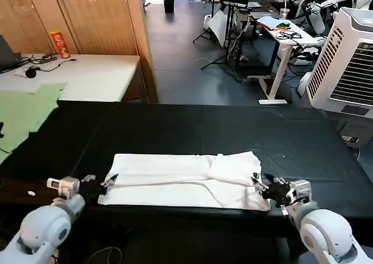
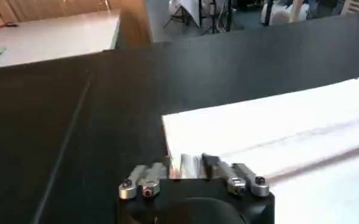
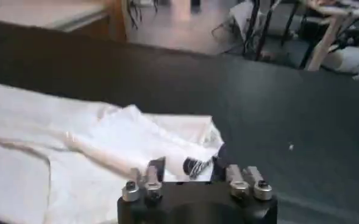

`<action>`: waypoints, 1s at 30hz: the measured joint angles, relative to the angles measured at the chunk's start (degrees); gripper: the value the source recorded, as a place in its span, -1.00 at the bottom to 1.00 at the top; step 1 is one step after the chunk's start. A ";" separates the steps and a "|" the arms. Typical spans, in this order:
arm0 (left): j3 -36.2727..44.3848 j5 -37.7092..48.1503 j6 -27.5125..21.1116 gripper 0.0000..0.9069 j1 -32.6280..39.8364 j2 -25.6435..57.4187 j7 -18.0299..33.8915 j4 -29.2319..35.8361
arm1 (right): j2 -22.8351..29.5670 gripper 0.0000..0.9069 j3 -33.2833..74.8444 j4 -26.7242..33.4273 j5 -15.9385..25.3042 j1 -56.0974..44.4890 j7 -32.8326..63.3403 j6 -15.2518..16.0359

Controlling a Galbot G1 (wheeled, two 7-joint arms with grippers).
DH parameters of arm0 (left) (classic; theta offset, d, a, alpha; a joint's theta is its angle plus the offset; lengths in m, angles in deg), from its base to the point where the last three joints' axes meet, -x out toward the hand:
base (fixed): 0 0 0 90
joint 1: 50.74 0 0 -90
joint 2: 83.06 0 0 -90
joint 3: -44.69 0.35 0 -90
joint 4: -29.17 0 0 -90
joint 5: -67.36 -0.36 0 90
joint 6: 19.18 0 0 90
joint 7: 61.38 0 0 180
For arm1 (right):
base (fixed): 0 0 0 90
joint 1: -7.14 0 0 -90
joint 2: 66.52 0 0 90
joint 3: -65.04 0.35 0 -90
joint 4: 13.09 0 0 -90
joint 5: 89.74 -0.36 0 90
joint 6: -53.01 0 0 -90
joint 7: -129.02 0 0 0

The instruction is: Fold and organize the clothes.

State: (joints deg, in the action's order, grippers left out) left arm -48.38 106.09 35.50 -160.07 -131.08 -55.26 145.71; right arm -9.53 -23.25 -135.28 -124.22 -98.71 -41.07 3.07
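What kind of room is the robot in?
Probably a robotics lab or workshop. Behind the black table with the white T-shirt stand desks with cables, camera tripods and a big cooling fan unit.

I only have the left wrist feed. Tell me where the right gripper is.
Observer: In the head view the right gripper is at the middle of the T-shirt's right edge, opposite the left gripper at the middle of the left edge.
Operator: Give me the shirt's overall shape.
Observer: It lies as a long flat band across the black table, with a folded sleeve on top at its right end.
Operator: Report any print showing.
Observer: The right wrist view shows a small dark mark at the shirt's edge just ahead of the right gripper. The rest faces up plain white.
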 joint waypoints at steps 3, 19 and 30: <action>0.70 1.31 0.58 0.94 3.52 -1.38 1.06 -1.78 | 2.01 0.94 -1.48 3.58 1.41 3.33 0.22 -1.93; 4.86 2.56 0.80 0.94 14.59 -10.09 1.32 -12.22 | 9.43 0.94 -5.83 18.62 4.21 13.89 -0.07 -6.10; 5.29 2.17 1.29 -0.48 16.46 -12.23 1.37 -17.57 | 12.46 -0.16 -7.09 24.08 5.79 16.38 -1.06 -6.37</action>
State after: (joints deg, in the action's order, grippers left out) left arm -43.09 108.26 36.79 -143.61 -143.31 -53.89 128.14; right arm 2.93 -30.34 -111.20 -118.43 -82.34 -42.12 -3.30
